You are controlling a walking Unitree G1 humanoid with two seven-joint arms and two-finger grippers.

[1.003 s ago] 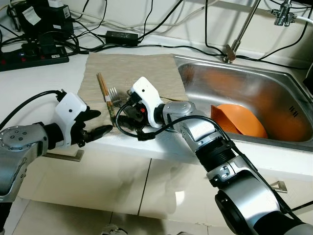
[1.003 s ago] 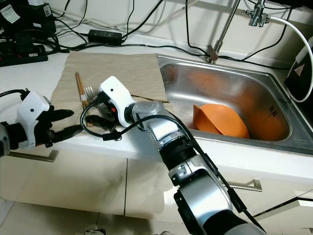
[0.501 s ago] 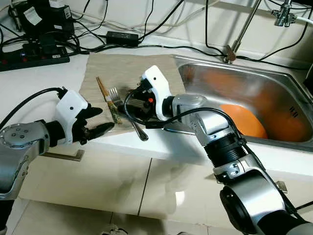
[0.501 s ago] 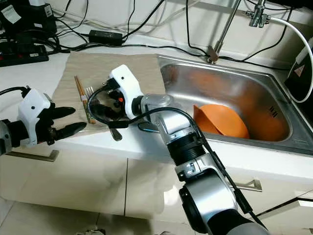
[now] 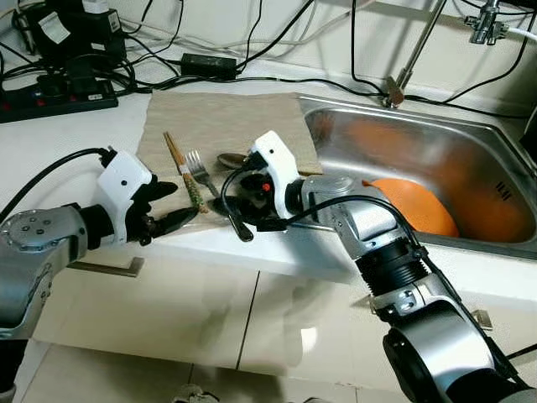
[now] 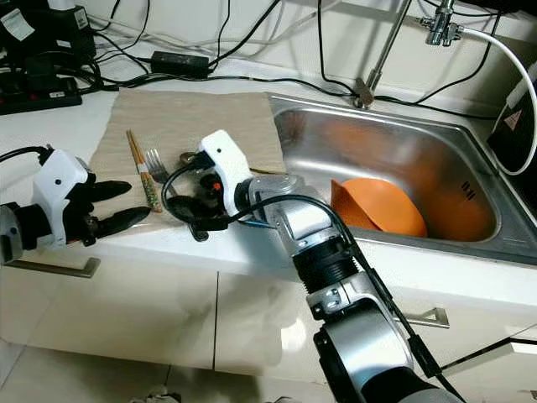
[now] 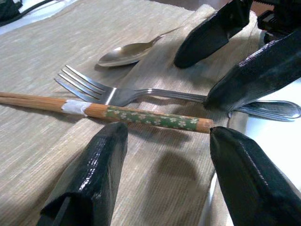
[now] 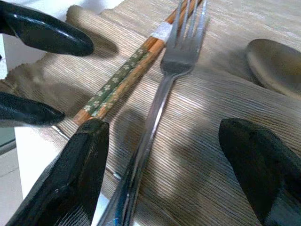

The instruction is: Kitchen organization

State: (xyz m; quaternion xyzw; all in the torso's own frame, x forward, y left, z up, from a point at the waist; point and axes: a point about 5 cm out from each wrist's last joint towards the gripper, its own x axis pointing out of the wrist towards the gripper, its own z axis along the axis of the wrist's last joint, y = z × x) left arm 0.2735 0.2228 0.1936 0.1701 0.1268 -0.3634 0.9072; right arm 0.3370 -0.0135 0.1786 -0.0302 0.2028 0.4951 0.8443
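On the beige mat (image 5: 226,117) lie a pair of wooden chopsticks (image 5: 181,168) with a green flowered band, a steel fork (image 5: 200,170) and a spoon (image 5: 232,158). My right gripper (image 5: 229,208) hovers low at the mat's front edge, open, with the fork handle (image 8: 150,122) running between its fingers (image 8: 70,179) without touching them. My left gripper (image 5: 172,206) faces it from the left, open, with its fingertips (image 7: 94,174) just short of the thick end of the chopsticks (image 7: 141,115). Nothing is held by either one.
The steel sink (image 5: 470,143) on the right holds an orange bowl (image 5: 415,201). A faucet stem (image 5: 411,59) rises behind it. A power strip (image 5: 59,92), an adapter (image 5: 210,63) and several cables lie along the back of the white counter (image 5: 109,143). Cabinet fronts are below.
My right gripper shifted slightly by the fork handle at the front edge, uncovering the spoon. The left gripper edged slightly toward the chopsticks.
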